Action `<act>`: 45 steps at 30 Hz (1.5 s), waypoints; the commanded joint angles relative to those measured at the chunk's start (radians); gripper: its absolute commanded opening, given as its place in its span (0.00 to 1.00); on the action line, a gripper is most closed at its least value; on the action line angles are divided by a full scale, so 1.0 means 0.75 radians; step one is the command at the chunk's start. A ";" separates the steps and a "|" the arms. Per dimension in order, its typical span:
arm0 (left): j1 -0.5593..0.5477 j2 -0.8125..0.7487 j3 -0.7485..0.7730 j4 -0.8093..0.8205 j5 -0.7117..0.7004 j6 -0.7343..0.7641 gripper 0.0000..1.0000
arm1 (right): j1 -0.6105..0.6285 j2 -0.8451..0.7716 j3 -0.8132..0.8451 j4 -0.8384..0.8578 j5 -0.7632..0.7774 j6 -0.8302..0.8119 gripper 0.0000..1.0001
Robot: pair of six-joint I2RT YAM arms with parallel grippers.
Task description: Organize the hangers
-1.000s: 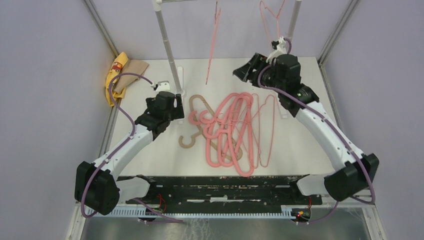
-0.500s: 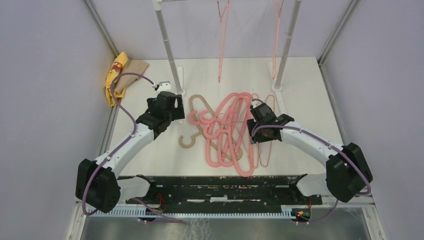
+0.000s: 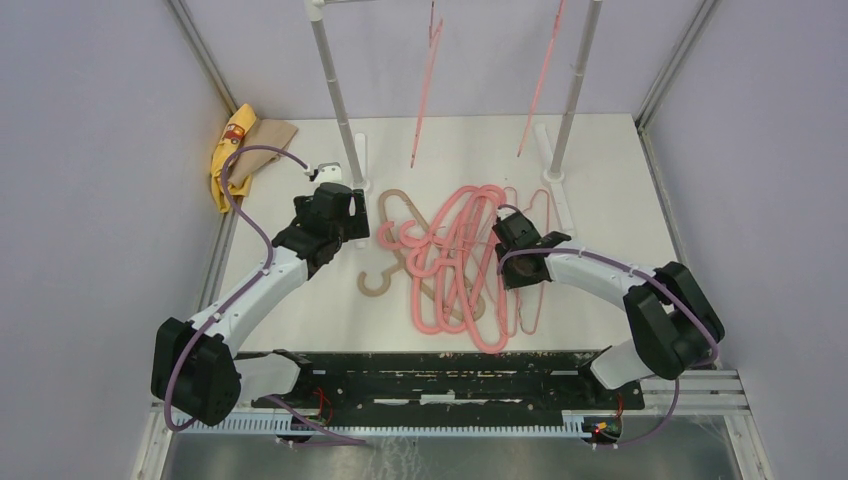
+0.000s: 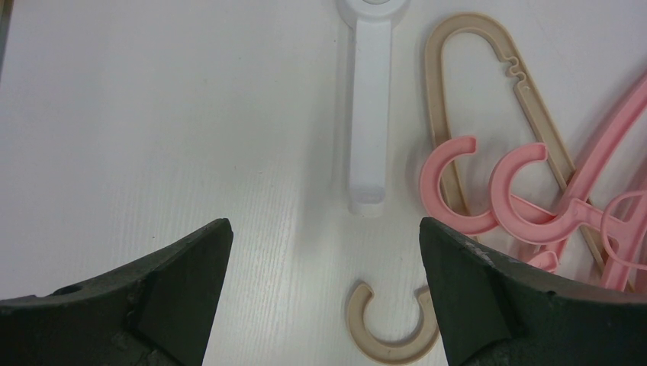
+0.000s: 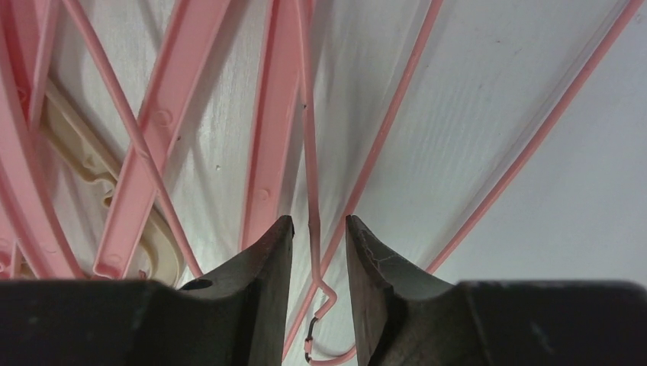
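Note:
A tangle of pink hangers [image 3: 460, 262], thick tubular and thin wire, lies mid-table over a tan-beige hanger [image 3: 375, 283]. Two thin pink hangers hang from the rack, one on the left [image 3: 424, 85] and one on the right [image 3: 540, 85]. My right gripper [image 3: 508, 232] is down on the pile's right side. In the right wrist view its jaws [image 5: 319, 229] stand narrowly apart either side of a thin pink wire hanger [image 5: 309, 152], without pinching it. My left gripper [image 3: 345, 212] hovers left of the pile, wide open and empty [image 4: 324, 229], above the tan hook [image 4: 393, 335].
White rack poles [image 3: 335, 90] [image 3: 575, 80] stand at the back on flat white feet [image 3: 358, 160] [image 4: 370, 114]. A yellow-and-tan cloth [image 3: 240, 150] lies at the far left edge. Frame rails and purple walls close in both sides.
My right arm has come down from the rack to the pile's right side and settled over a thin wire hanger. The right hanging hanger now hangs free and swings. The left arm has not moved.

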 commanded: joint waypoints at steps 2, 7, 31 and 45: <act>-0.006 -0.009 0.019 0.034 -0.008 -0.046 0.99 | -0.001 0.003 -0.054 0.092 0.052 0.017 0.37; -0.006 -0.010 0.021 0.032 -0.010 -0.046 0.99 | -0.001 -0.020 -0.087 0.107 0.037 0.026 0.21; -0.006 0.018 0.060 0.028 -0.012 -0.083 0.99 | 0.177 -0.446 0.317 -0.168 -0.624 0.100 0.01; -0.006 -0.012 0.054 0.027 -0.024 -0.103 0.99 | 0.501 -0.223 0.617 -0.081 -0.727 0.147 0.01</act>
